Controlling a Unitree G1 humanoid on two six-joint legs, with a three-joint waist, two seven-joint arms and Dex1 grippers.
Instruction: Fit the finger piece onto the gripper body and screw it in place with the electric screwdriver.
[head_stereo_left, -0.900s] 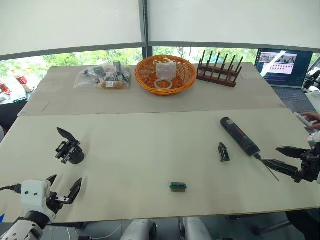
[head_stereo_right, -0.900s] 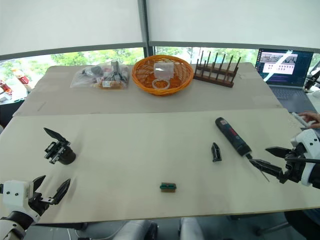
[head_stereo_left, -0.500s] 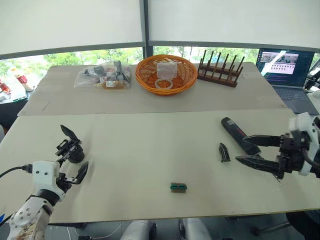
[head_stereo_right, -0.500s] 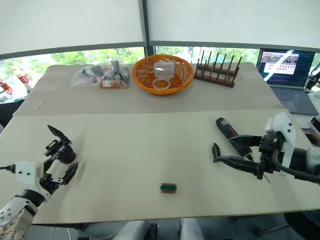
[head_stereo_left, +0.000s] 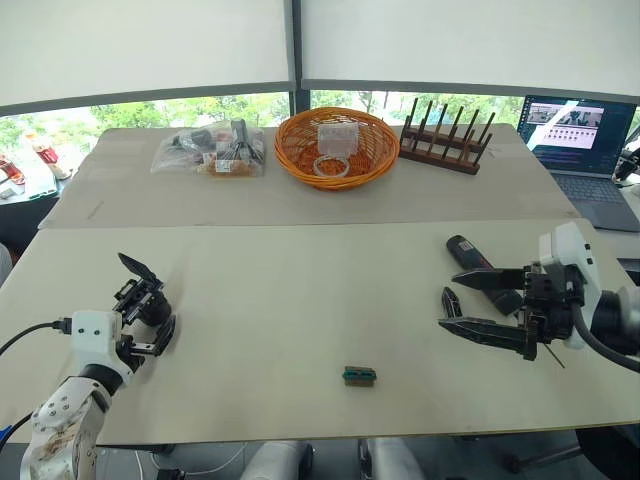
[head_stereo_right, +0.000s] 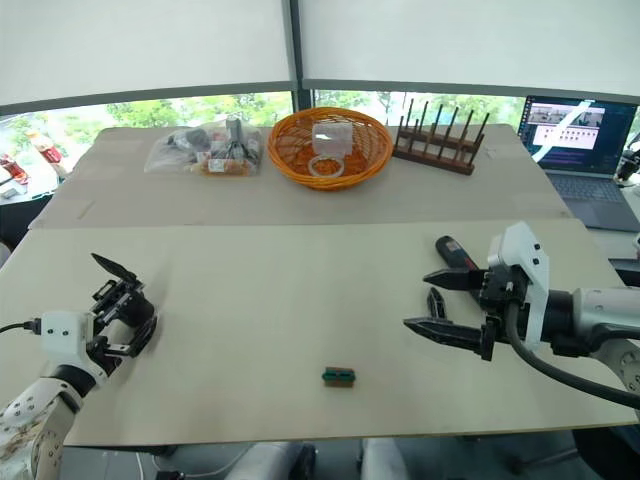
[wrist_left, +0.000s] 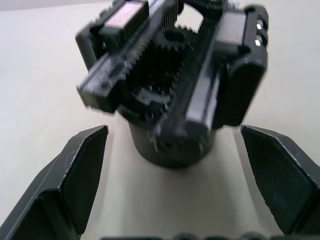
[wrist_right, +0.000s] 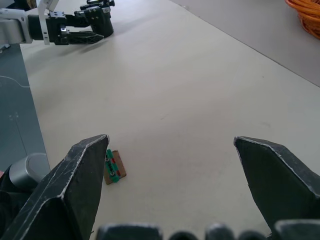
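**Head view: both grippers spread, parts unjoined**

Left wrist view shows the blocky black geared gripper body (wrist_left: 172, 85) framed between the left gripper's (wrist_left: 180, 175) parted fingers, ready for grasping. The small black wedge finger piece (head_stereo_left: 451, 302) and black cylindrical electric screwdriver (head_stereo_left: 475, 260) are seen lying beside the right gripper (head_stereo_left: 455, 302), jaws apart.

Daylight entered through the windows (head_stereo_left: 150, 112) below the blinds (head_stereo_left: 140, 45) at the top of the frame, lighting the table (head_stereo_left: 300, 290) evenly with faint shadows. In the left wrist view the gripper body (wrist_left: 170, 95) appeared blurred, out of focus.
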